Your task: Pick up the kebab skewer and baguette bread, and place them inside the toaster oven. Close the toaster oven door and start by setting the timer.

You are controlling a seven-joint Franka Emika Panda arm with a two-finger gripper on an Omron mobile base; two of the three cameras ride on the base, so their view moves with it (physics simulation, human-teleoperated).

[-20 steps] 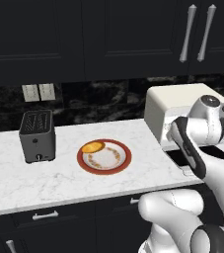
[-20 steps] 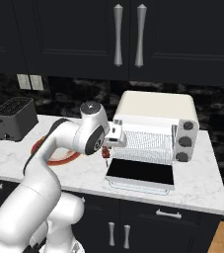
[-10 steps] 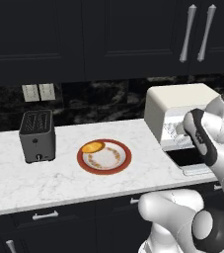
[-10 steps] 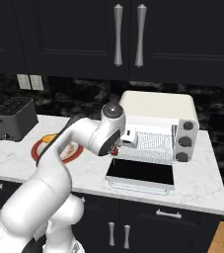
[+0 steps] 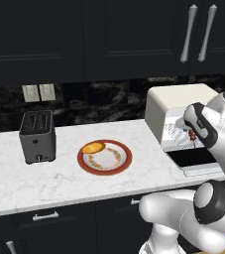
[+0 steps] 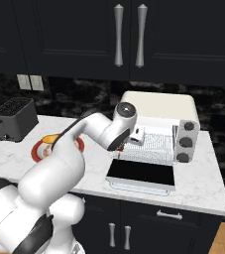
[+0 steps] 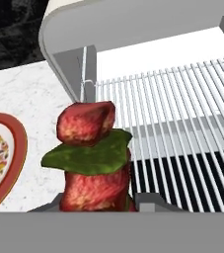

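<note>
At centre frame of the hand view, the gripper (image 7: 97,205) clamps the kebab skewer (image 7: 91,158) before the toaster oven (image 6: 158,111) rack (image 7: 182,108), door (image 6: 141,173) down; baguette bread (image 5: 92,147) sits on the plate (image 5: 104,157), toaster (image 5: 36,136) far left.

Lighting: even, diffuse, no single source evident. Upper cabinets (image 5: 84,39) and backsplash (image 5: 104,99) read very dark; white marble counter (image 5: 59,183) and cream toaster oven (image 6: 158,106) read bright, without glare. Shadows: faint, soft, under the slot toaster (image 5: 37,136) and plate (image 5: 104,157). Sharpness: base views crisp edge to edge, no visible distortion. Hand view: kebab skewer (image 7: 91,158) close, coarsely textured; oven rack (image 7: 182,99) bars sharp.
</note>
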